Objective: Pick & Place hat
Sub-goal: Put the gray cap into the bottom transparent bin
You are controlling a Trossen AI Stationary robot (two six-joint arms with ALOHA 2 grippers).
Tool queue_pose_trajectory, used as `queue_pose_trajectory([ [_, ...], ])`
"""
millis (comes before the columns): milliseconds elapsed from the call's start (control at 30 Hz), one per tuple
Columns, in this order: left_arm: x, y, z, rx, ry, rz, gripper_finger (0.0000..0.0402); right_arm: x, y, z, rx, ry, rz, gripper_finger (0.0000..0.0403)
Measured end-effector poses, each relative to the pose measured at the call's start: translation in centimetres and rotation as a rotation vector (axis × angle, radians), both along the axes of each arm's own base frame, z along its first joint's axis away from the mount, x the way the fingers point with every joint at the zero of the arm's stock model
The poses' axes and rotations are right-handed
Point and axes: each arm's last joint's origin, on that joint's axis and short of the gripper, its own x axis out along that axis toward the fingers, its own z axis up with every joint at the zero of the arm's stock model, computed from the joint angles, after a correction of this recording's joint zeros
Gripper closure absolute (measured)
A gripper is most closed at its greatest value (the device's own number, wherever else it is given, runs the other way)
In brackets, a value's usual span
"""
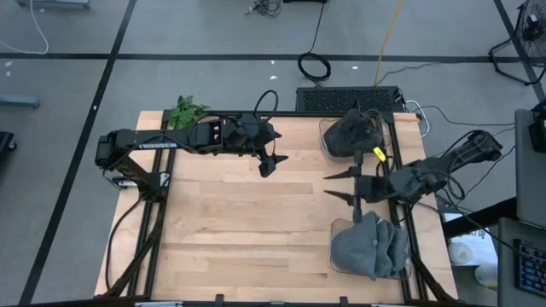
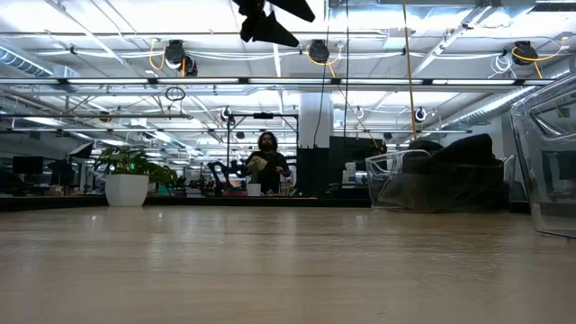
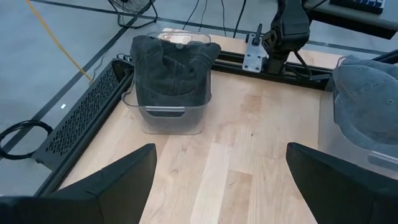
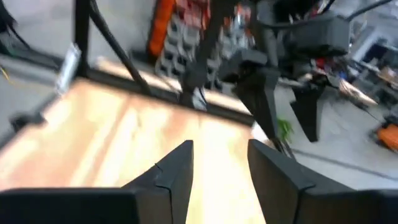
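Note:
A dark hat (image 3: 171, 65) sits in a clear bin (image 3: 169, 118) at the table's far right, also seen as the dark hat (image 1: 354, 132). Grey hats (image 1: 371, 247) fill a second clear bin (image 1: 341, 264) at the near right. My left gripper (image 1: 273, 162) hovers open above the table's far middle, with nothing between its fingers (image 3: 124, 171). My right gripper (image 1: 331, 186) is between the two bins, pointing level toward the table's left, open and empty (image 4: 219, 146).
A small green plant (image 1: 183, 111) stands at the far left corner. Bare wooden tabletop (image 1: 247, 222) spreads across the middle and near left. Black frame rails (image 1: 401, 170) run along the right edge. In the low view a person (image 2: 265, 162) stands far behind the table.

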Motion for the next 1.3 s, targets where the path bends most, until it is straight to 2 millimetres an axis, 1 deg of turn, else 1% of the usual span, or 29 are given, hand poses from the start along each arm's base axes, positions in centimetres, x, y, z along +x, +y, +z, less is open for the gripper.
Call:
queue_pose_trajectory([
  [67,0.0,0.1,0.0,0.001,0.0,0.005,0.0036,0.5,0.2,0.9,-0.031,0.068,-0.027,0.0268],
  [167,0.0,0.2,0.0,0.002,0.0,0.007,0.0036,1.6,0.7,1.7,-0.076,0.152,-0.049,0.0282],
  [333,0.0,0.2,0.0,0.002,0.001,0.008,0.0036,3.5,1.6,1.5,-0.191,0.294,-0.035,0.031],
  [500,-0.1,0.2,-0.1,-0.001,0.009,0.009,0.0036,4.1,1.6,1.5,-0.205,0.404,-0.04,0.0349],
  [567,-0.1,0.1,-0.1,-0.002,0.01,0.009,0.0036,3.8,1.3,1.2,-0.155,0.482,-0.015,0.0373],
  [633,-0.1,0.1,-0.1,-0.007,0.013,0.012,0.0036,3.5,0.8,0.8,-0.054,0.557,0.021,0.0394],
  [733,-0.1,0.1,-0.2,-0.017,0.018,0.017,0.0036,2.5,0.3,0.2,0.105,0.697,0.059,0.0397],
  [833,-0.2,0.1,-0.3,-0.02,0.031,0.018,0.0036,1.3,0.1,-0.3,0.189,0.818,0.017,0.0402],
  [933,-0.3,0.1,-0.5,-0.021,0.051,0.017,0.0036,0.2,0.3,-0.8,0.269,0.926,-0.04,0.0402],
  [1000,-0.3,0.1,-0.5,-0.02,0.059,0.017,0.0036,-0.2,0.8,-1.2,0.326,0.977,-0.055,0.0402],
  [1067,-0.3,0.1,-0.5,-0.02,0.061,0.017,0.0036,-0.1,1.6,-1.5,0.367,0.973,-0.048,0.0403],
  [1233,-0.3,0.1,-0.5,-0.013,0.062,0.014,0.0036,0.9,4.6,-2.5,0.474,0.961,0.085,0.0403],
  [1300,-0.3,0.1,-0.6,-0.011,0.063,0.014,0.0036,1.5,5.8,-3.2,0.488,0.952,0.127,0.0403],
])
